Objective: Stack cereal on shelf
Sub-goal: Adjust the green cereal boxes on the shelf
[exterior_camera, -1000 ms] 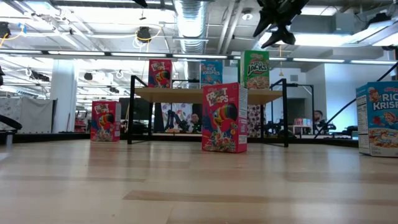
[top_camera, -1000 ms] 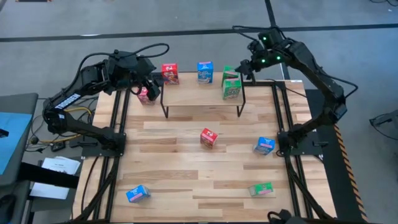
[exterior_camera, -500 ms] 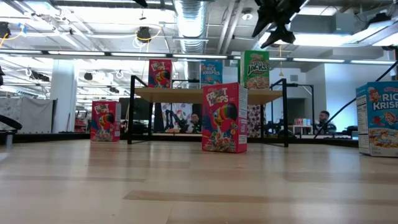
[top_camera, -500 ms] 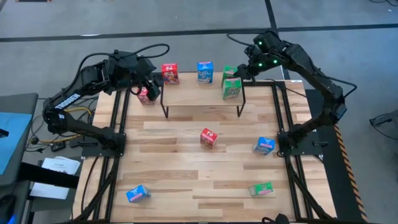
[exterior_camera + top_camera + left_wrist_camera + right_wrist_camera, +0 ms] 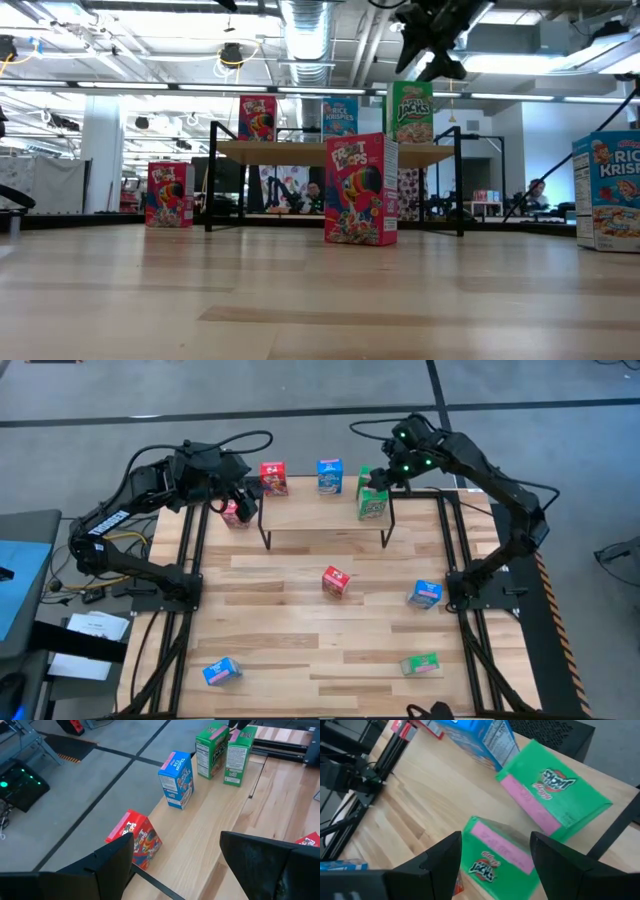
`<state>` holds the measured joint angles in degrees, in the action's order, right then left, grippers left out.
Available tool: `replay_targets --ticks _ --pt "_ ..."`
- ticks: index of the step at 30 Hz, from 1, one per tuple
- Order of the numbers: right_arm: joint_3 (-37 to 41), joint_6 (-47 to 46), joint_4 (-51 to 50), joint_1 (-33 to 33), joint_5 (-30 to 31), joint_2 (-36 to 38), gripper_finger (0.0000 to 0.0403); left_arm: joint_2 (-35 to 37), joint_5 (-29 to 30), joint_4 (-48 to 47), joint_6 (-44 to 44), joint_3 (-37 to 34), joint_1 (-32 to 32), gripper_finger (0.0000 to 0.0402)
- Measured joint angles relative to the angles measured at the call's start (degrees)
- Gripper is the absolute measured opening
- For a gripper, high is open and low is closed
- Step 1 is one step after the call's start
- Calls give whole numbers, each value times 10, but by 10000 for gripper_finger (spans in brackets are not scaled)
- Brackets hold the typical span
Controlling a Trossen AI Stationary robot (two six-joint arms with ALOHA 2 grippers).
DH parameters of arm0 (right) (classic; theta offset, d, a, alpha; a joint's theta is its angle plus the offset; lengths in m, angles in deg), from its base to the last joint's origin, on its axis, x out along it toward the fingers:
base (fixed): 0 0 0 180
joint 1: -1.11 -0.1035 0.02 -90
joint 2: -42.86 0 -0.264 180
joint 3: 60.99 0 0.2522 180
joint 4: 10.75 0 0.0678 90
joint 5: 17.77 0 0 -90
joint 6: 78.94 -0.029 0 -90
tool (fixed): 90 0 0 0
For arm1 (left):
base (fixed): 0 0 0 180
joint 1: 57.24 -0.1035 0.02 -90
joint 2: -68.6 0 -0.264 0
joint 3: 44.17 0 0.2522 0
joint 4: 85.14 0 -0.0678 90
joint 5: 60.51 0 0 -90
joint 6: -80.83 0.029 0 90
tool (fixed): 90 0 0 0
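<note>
item: right gripper [image 5: 385, 472], upper right of the high view, hanging over two green apple jacks boxes [image 5: 372, 493] at the right end of the shelf [image 5: 325, 510]; fingers standing wide, gripping nothing. risk: you are working close above a crowded pair, so a finger clipping one box is likely tipping it off the shelf edge or into the blue rice krispies box [image 5: 330, 475] beside it.

item: left gripper [image 5: 236, 498], upper left, jaws wide and empty, waiting by a red froot loops box [image 5: 232, 512] on the table near the shelf's left leg.

item: red box [image 5: 273, 477] on the shelf's left end.

item: loose on the table: red [image 5: 336, 581], blue [image 5: 425, 594], blue [image 5: 221, 672], green [image 5: 421, 664]. nothing is blocking them.
</note>
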<state>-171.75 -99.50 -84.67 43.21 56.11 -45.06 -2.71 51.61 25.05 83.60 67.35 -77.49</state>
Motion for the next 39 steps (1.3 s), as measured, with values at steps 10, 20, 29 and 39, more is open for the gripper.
replay_targets --ticks 10,20,29,39 --pt "0 0 -12 -3 10 -14 260 0 4 0 11 0 0 286" --pt "0 0 -7 -2 30 -14 260 0 12 0 21 0 0 286" --pt "0 0 -7 -2 33 -14 260 0 12 0 22 0 0 286" --pt "0 0 -8 -2 28 -13 260 0 12 0 22 0 0 286"
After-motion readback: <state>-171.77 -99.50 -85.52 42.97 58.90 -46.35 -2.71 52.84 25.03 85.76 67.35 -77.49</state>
